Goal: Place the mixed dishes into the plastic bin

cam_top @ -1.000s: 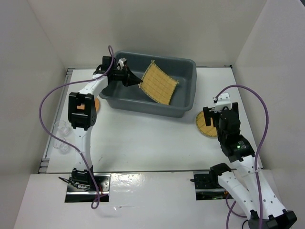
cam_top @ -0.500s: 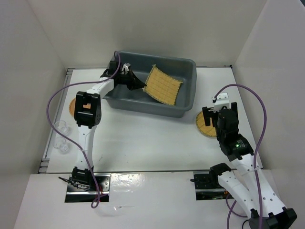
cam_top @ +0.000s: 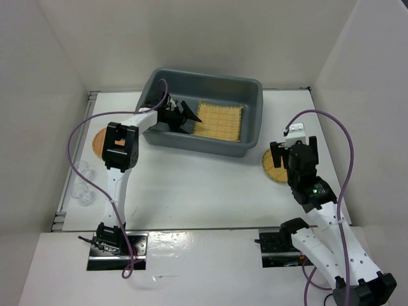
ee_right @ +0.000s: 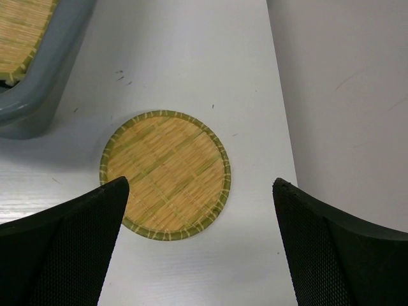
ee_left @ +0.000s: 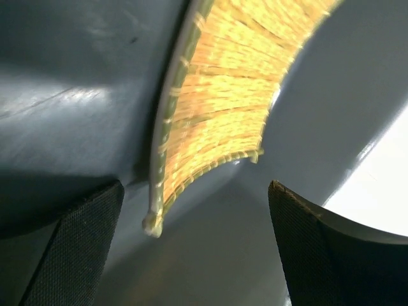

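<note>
Woven square mat (cam_top: 218,121) is laid inside grey bin (cam_top: 254,86); left gripper (cam_top: 187,118) is held open, empty, beside it. Round woven plate (ee_right: 166,175), orange plate (cam_top: 98,141), clear cups (cam_top: 81,185) are left on desk (cam_top: 191,185); right gripper (ee_right: 199,185) is held open, empty.

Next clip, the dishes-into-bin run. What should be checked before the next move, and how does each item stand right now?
1. The square woven mat lies inside the plastic bin: ok.
2. The left gripper is open, not clamping the mat: ok.
3. The right gripper is open above the round woven plate: ok.
4. The round woven plate lies flat on the table, apart from the bin: ok.
5. All dishes are in the bin: not ok; the orange plate and clear cups sit on the table's left side.
</note>
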{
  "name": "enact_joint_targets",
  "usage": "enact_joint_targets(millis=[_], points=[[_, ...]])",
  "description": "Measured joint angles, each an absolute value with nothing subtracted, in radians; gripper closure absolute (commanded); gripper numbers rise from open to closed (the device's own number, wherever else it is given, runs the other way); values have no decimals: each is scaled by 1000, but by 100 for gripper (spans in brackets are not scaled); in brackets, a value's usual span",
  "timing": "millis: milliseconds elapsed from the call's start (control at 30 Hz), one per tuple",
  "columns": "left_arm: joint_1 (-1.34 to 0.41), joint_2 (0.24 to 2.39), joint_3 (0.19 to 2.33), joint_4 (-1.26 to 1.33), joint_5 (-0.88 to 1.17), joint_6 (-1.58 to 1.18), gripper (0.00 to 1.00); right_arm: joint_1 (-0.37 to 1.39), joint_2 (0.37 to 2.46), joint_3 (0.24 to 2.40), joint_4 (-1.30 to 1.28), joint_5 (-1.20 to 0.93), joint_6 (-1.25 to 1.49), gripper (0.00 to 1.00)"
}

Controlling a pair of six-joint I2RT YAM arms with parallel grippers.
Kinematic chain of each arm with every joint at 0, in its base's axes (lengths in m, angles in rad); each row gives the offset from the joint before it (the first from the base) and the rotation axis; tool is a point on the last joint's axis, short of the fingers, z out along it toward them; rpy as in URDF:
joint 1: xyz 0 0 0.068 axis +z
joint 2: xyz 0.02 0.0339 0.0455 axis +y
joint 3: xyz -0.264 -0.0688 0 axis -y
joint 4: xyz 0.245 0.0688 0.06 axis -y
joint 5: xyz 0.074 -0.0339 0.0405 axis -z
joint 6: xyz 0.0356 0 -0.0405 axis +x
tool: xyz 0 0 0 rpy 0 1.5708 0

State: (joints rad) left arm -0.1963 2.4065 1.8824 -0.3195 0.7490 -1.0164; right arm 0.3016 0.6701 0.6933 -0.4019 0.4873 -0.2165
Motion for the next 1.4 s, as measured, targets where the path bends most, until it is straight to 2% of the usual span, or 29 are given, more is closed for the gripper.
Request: enact_joint_targets(millis=[100,167,267,367,400,533,667,833,967,1133,1333,1367,1400], points=[[-197,2407,1977,-454,681,-960,0,297,693,693,-404,498,-209,2],[-197,2408,2119,-581,610,-911,0,276,719,699,-415,491,-210,2],[-204,2421,2454,-771,471,-820,0,148,815,763,-467,427,-221,2],[-222,2467,2921,-945,293,-724,0,-51,985,925,-508,330,-245,2],[-234,2415,2935,-962,237,-695,0,-89,1040,975,-520,304,-262,2],[-322,2171,2759,-1080,29,-628,0,-141,1200,1082,-566,159,-332,2],[-437,2055,2508,-1129,-121,-598,0,-358,1467,1261,-699,-61,-384,2],[-461,1898,1988,-1027,-139,-582,0,-540,1821,1385,-820,-252,-452,2],[-395,1681,1658,-962,-95,-606,0,-589,1914,1353,-923,-326,-517,2],[-363,1435,1503,-894,-65,-640,0,-593,1933,1343,-988,-436,-627,2],[-372,1379,1399,-860,-17,-681,0,-605,2053,1378,-1191,-653,-743,2],[-372,1379,1386,-860,-12,-687,0,-607,2076,1391,-1225,-678,-754,4],[-372,1379,1378,-862,-8,-690,0,-609,2106,1406,-1261,-706,-762,11]])
